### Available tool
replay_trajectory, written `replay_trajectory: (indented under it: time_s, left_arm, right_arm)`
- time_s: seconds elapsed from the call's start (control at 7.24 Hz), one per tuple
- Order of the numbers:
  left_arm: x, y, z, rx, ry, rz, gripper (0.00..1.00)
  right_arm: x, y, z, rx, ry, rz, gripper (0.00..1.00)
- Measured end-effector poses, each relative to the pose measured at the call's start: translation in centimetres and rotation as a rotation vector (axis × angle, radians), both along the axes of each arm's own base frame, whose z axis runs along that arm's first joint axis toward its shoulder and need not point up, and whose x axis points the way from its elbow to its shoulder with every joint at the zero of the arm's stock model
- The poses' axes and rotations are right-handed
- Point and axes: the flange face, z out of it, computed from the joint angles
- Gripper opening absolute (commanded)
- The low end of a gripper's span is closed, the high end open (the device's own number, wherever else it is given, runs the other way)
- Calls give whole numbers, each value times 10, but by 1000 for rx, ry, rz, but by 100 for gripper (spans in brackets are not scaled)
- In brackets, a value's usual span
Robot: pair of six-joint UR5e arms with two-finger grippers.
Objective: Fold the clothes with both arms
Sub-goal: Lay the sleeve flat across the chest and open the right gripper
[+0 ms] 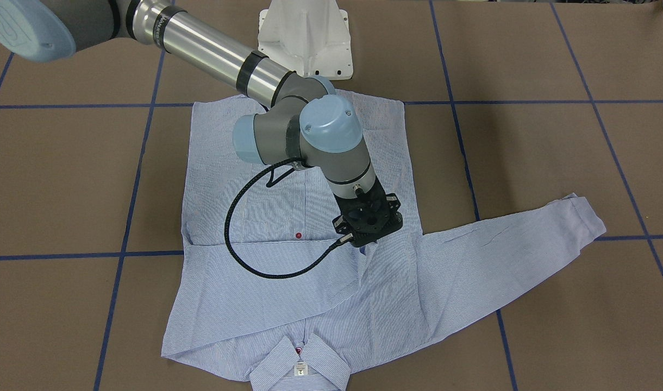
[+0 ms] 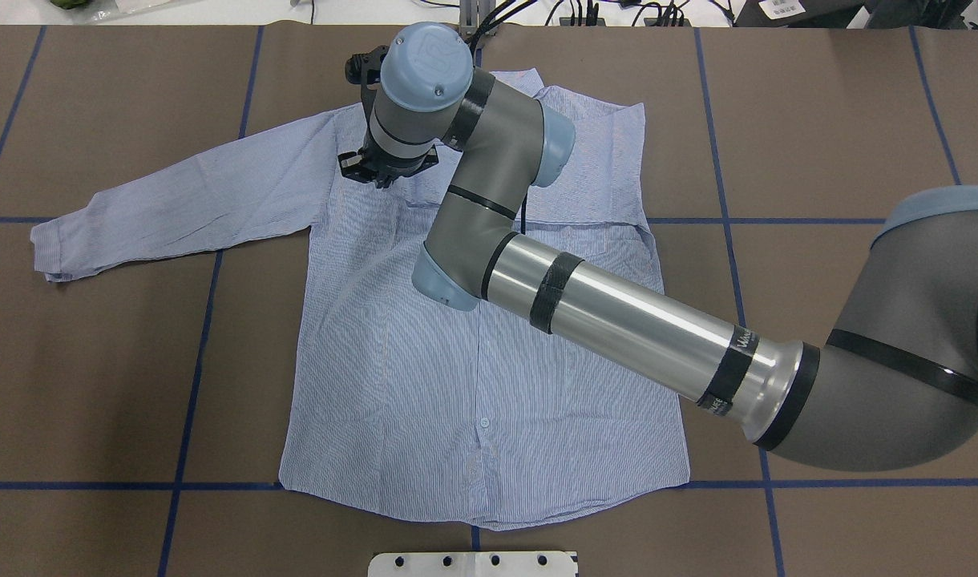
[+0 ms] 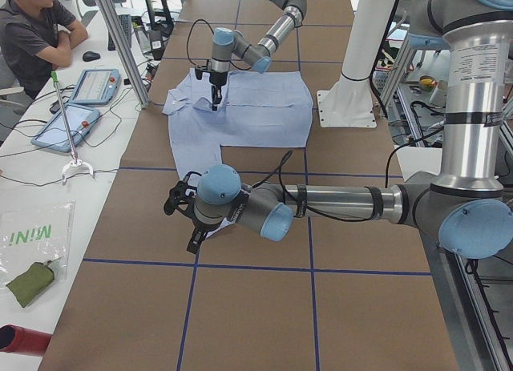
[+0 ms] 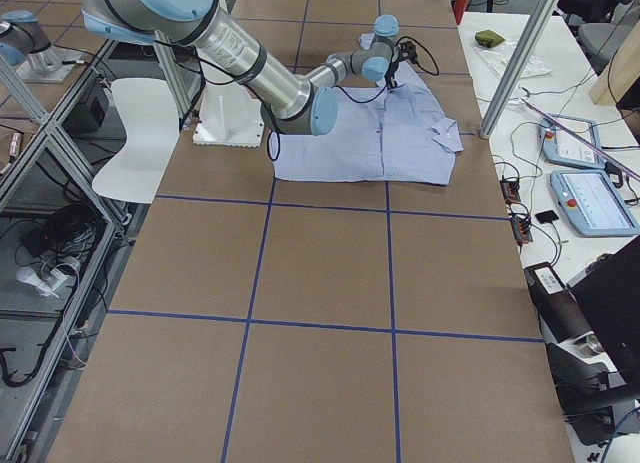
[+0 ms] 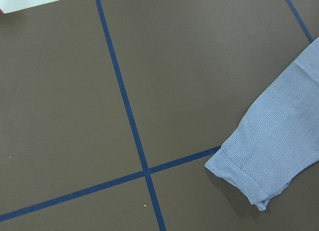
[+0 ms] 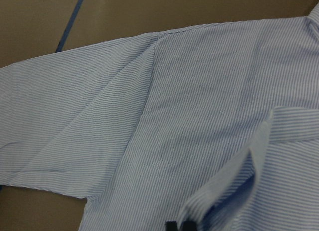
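The right arm comes in from the robot's right, low and slantwise over the shirt. It bends at the wrist joints so that the right hand points steeply down. That hand is on the part of the shirt far from the base, a little to the robot's left of it. Its fingertips are narrow, almost together, and appear to pinch a raised fold of cloth at the end of the folded sleeve.

The left arm stretches level and low over the table, well to the left of the base. The left hand tilts downward near the cuff of the spread sleeve. I cannot tell whether it is wide or narrow.

The shirt lies flat on the table, front up. Its hem is just before the base and its collar is at the end far from the base, so its long axis runs straight away from the base. The folded sleeve lies across the chest. The spread sleeve runs out to the robot's left, slanting a little back toward the base's side of the table.
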Motion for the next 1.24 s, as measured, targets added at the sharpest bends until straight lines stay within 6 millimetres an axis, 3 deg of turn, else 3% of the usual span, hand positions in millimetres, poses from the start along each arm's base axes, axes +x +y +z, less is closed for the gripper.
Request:
replay_trajectory:
  time_s: [0.41, 0.55, 0.83, 0.97, 1.1, 1.24]
  left_arm:
    - [7, -5, -3, -23, 14, -17, 99]
    - [20, -10, -7, -48, 26, -50, 99]
    - [73, -16, -8, -97, 60, -157, 99]
    - [104, -15, -4, -118, 94, -201, 99]
    - [132, -12, 2, -145, 133, -241, 99]
    - [159, -8, 8, -187, 172, -282, 99]
  right_arm:
    - [-5, 17, -24, -29, -23, 47, 100]
    - [3, 25, -37, -63, 5, 54, 100]
    - [34, 42, -56, -146, 133, 62, 100]
    - [58, 46, -49, -182, 190, 78, 100]
    - [90, 44, -30, -213, 231, 101, 100]
    - [131, 45, 1, -220, 261, 113, 100]
